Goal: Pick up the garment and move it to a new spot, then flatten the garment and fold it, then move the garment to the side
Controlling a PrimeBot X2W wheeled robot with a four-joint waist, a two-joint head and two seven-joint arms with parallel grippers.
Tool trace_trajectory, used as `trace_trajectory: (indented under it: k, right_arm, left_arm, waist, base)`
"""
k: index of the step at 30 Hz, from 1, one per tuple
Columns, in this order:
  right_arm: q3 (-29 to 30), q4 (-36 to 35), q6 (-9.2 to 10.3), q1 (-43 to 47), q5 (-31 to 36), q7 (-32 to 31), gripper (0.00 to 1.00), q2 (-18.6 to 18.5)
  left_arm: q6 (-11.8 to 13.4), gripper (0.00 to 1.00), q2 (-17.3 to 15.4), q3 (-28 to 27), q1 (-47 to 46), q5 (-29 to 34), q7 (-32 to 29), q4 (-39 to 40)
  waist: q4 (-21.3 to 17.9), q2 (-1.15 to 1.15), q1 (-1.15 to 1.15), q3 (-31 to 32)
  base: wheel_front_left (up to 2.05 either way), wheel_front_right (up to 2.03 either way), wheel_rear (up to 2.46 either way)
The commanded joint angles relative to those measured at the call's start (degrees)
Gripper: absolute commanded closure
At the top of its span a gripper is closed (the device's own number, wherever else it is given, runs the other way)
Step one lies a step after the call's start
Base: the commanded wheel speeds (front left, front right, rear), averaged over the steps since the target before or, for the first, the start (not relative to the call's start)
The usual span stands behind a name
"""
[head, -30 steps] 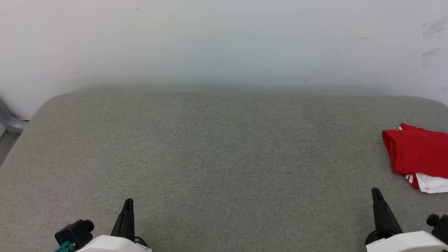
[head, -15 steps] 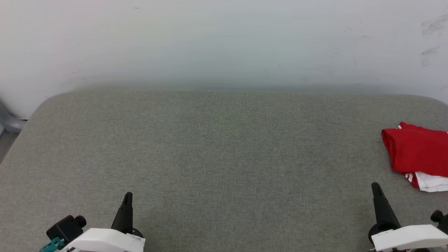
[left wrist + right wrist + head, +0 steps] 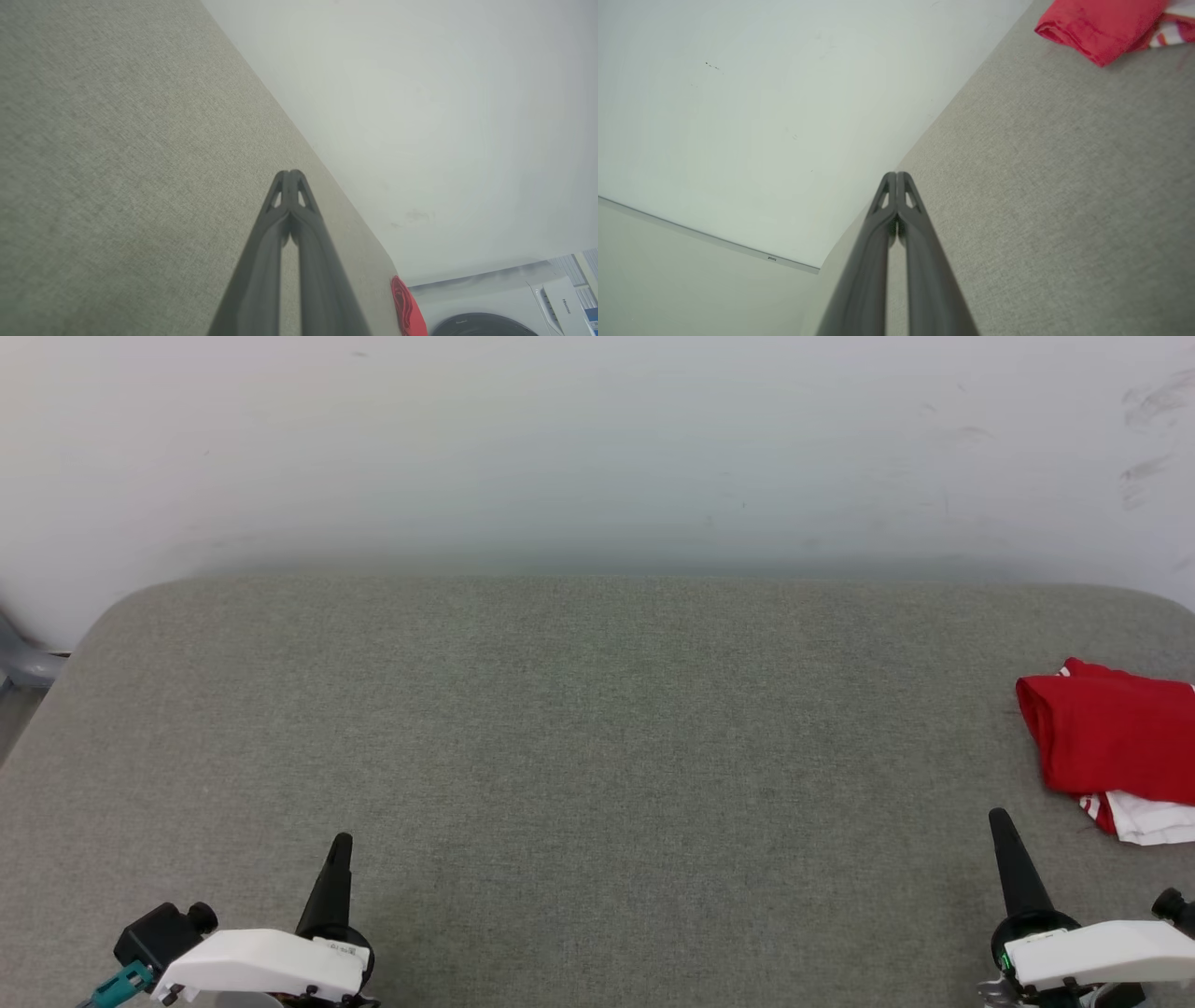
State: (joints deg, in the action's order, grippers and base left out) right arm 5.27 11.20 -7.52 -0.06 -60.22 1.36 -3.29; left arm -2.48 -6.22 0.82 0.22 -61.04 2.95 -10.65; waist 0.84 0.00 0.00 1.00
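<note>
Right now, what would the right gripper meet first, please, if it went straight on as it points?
Likely the white wall past the grey surface; the garment lies right of the right gripper.

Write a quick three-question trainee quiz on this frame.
1. True or false: the left gripper is shut and holds nothing.
2. Multiple choice: where does the garment lie on the grey surface in the head view?
A) at the far left
B) in the middle
C) at the right edge
3. Short answer: which gripper is nearer the garment?

Key:
1. True. Its fingers meet at the tips with nothing between them.
2. C
3. The right gripper. It is also shut and apart from the cloth.
</note>
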Motion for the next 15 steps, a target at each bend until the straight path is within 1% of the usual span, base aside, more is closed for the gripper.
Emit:
trace_trajectory:
  k: [1, 15]
  right_arm:
    - [0.24, -0.19, 0.02, -1.57, -2.12, -0.57, 1.00, 0.16]
    - [0.53, 0.61, 0.03, -2.89, -9.91, -2.50, 1.00, 0.24]
  left_arm:
    - [-0.47, 1.00, 0.20, -0.61, -1.54, -2.17, -0.43, 0.21]
    - [-1.73, 1.00, 0.60, -1.87, -2.91, -10.15, -2.39, -0.72]
  waist:
    - [-0.03, 0.00, 0.00, -0.04]
    - [-0.20, 0.00, 0.00, -0.28]
  base:
    - [0.00, 0.00, 0.00]
    - [0.00, 0.00, 0.00]
